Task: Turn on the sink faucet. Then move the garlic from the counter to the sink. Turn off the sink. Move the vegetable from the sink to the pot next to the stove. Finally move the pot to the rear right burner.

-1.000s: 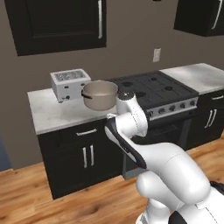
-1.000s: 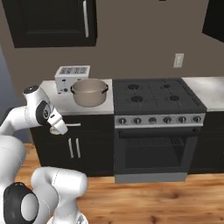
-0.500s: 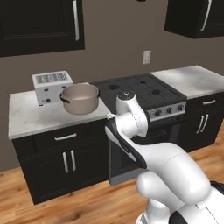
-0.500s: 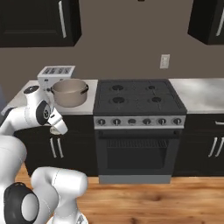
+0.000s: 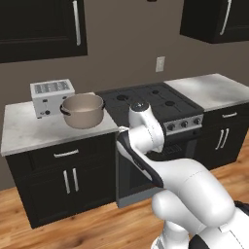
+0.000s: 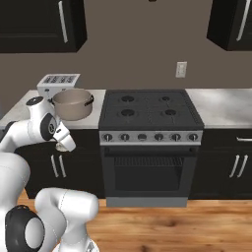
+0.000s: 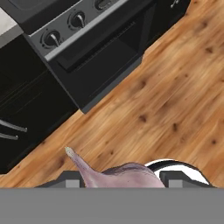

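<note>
My gripper (image 7: 120, 180) is shut on the garlic (image 7: 116, 173), a pale purple bulb whose pointed tip sticks out between the two dark fingertips, above the wooden floor. In the right base view the gripper (image 6: 63, 143) hangs low in front of the counter edge, just below and left of the pot (image 6: 73, 103). The grey pot (image 5: 83, 110) stands on the counter next to the stove (image 5: 151, 99). The rear right burner (image 6: 167, 99) is bare. Sink and faucet are out of view.
A white toaster (image 5: 51, 97) stands behind the pot against the wall. The oven front with its knobs (image 7: 76, 19) and dark cabinet doors (image 5: 68, 180) face me. More counter (image 6: 221, 101) runs right of the stove.
The whole scene has slid left in both base views, so the base has driven to the right. The garlic stays in the gripper, and the arm keeps its pose.
</note>
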